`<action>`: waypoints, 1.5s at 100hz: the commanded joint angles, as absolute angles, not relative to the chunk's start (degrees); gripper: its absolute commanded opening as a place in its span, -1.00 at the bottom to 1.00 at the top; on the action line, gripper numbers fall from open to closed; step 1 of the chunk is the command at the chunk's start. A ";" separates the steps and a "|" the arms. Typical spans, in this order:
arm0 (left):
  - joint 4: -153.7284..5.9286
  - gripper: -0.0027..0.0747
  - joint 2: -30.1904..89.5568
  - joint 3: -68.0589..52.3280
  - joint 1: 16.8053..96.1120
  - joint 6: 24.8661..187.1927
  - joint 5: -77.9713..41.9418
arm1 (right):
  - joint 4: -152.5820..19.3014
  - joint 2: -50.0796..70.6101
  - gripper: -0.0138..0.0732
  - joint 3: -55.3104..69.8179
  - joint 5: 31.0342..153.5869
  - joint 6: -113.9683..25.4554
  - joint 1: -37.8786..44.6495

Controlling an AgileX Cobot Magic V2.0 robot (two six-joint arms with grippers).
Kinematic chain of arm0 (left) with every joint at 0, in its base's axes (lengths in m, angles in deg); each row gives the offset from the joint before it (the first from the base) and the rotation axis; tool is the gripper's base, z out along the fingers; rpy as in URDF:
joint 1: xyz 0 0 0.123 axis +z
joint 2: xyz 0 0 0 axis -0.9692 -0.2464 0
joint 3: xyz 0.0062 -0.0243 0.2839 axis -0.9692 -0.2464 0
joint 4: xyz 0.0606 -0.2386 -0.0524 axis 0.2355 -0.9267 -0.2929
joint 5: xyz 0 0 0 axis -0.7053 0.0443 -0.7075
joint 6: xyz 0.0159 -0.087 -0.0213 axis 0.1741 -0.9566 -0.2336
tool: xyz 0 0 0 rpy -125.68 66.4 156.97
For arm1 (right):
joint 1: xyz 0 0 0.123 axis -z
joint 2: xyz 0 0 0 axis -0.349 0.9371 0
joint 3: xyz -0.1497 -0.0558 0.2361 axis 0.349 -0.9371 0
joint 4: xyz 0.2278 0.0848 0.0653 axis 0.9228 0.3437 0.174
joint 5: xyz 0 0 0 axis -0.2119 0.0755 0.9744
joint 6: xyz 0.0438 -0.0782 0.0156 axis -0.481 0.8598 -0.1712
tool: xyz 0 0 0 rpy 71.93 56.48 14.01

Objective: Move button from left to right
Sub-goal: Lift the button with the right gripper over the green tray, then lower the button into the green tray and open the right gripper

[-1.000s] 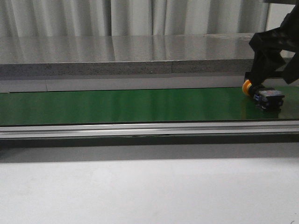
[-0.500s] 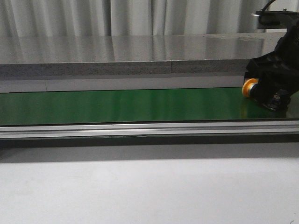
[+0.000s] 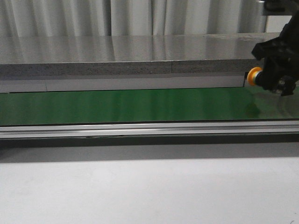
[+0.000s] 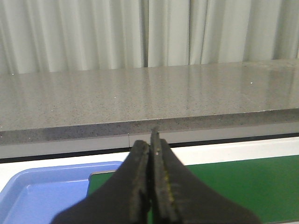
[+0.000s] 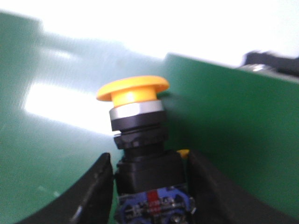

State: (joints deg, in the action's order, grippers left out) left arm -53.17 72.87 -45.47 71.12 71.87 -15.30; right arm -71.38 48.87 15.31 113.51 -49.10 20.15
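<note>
Gripping the button [image 5: 138, 140] by its black body, our right gripper [image 3: 278, 65] carries it clear of the green belt [image 3: 126, 105] at the far right of the front view, with the orange cap [image 3: 254, 76] pointing left toward the belt's middle. In the right wrist view the jaws stand on either side of the body, clenched against it, while the cap and its silver collar project free beyond the fingertips; we judge this hold leaves the cap unstressed and gives the flat-sided block to the pads. Blue and red markings show at the base of the body, between the jaws. A dark reflection lies on the belt under the button, which suggests it hangs above the surface rather than resting on it.

Our left gripper [image 4: 150, 186] idles with its jaws pressed together on nothing, over the belt's left end, near a blue tray [image 4: 46, 191].

Surface and room: the belt is glossy and runs between a silver rail [image 3: 140, 128] in front and a grey speckled bench [image 3: 117, 56] behind; pale curtains [image 3: 70, 16] close the background.
</note>
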 commanded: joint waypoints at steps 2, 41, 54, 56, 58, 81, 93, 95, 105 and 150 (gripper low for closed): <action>-53.76 -0.98 72.44 -44.09 70.58 71.40 -10.62 | -72.64 46.38 -0.11 20.25 113.99 -48.78 23.96; -53.76 -0.98 72.44 -44.09 70.58 71.40 -10.62 | -76.19 46.57 -0.11 24.80 114.27 -48.78 39.83; -53.76 -0.99 72.44 -44.09 70.58 71.40 -10.62 | -78.81 46.57 -0.11 24.80 113.52 -48.78 43.43; -53.76 -0.98 72.44 -44.09 70.58 71.40 -10.62 | -79.07 46.57 -0.11 24.80 113.38 -48.78 43.90; -53.76 -0.99 72.44 -44.09 70.58 71.40 -10.62 | -79.21 46.57 -0.11 24.80 113.30 -48.78 44.36; -53.76 -0.99 72.44 -44.09 70.58 71.40 -10.62 | -79.22 49.02 -0.11 24.53 112.79 -48.78 46.73; -53.76 -0.99 72.44 -44.09 70.58 71.40 -10.62 | -78.85 51.97 -0.11 24.53 113.58 -48.78 46.73; -53.76 -0.99 72.44 -44.09 70.58 71.40 -10.62 | -78.67 52.42 -0.11 24.53 113.58 -48.78 46.73; -53.76 -0.98 72.44 -44.09 70.58 71.40 -10.62 | -78.05 54.16 -0.11 24.52 113.39 -48.78 46.73; -53.76 -0.98 72.44 -44.09 70.58 71.40 -10.62 | -77.93 59.19 -0.11 24.52 113.89 -48.78 46.73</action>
State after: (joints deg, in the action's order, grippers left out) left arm -53.17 72.87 -45.47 71.12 71.87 -15.30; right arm -78.35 61.39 22.78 115.67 -49.10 46.44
